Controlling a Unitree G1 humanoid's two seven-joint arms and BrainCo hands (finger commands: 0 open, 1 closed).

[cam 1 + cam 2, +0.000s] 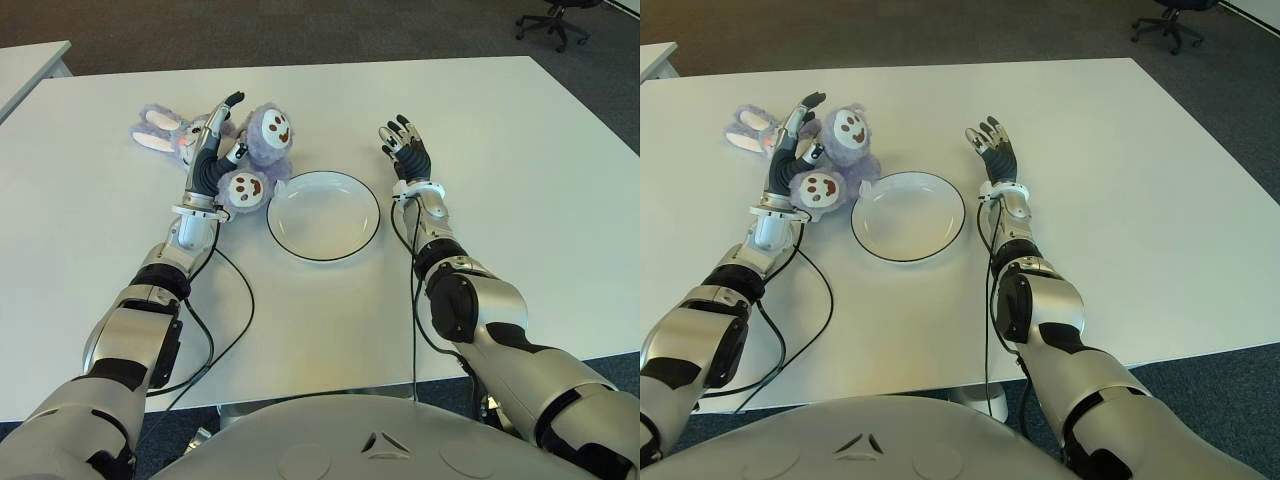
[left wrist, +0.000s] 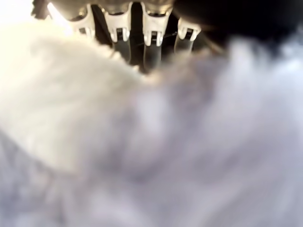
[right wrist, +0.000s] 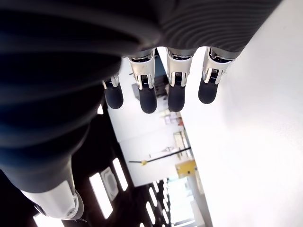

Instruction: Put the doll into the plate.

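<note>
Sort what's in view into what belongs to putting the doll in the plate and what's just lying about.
For the job:
- doll, purple plush, left of the plate
- plate, white, nothing in it
- left hand, over the doll
- right hand, idle, right of the plate

Just about:
- table
- office chair, on the floor beyond

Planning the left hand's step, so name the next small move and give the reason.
Probably close the left hand around the doll. Its fingers are extended over the plush, whose fur fills the left wrist view, so no grip shows yet. The plate lies empty just to the doll's right. The right hand is open beyond the plate's right side.
</note>
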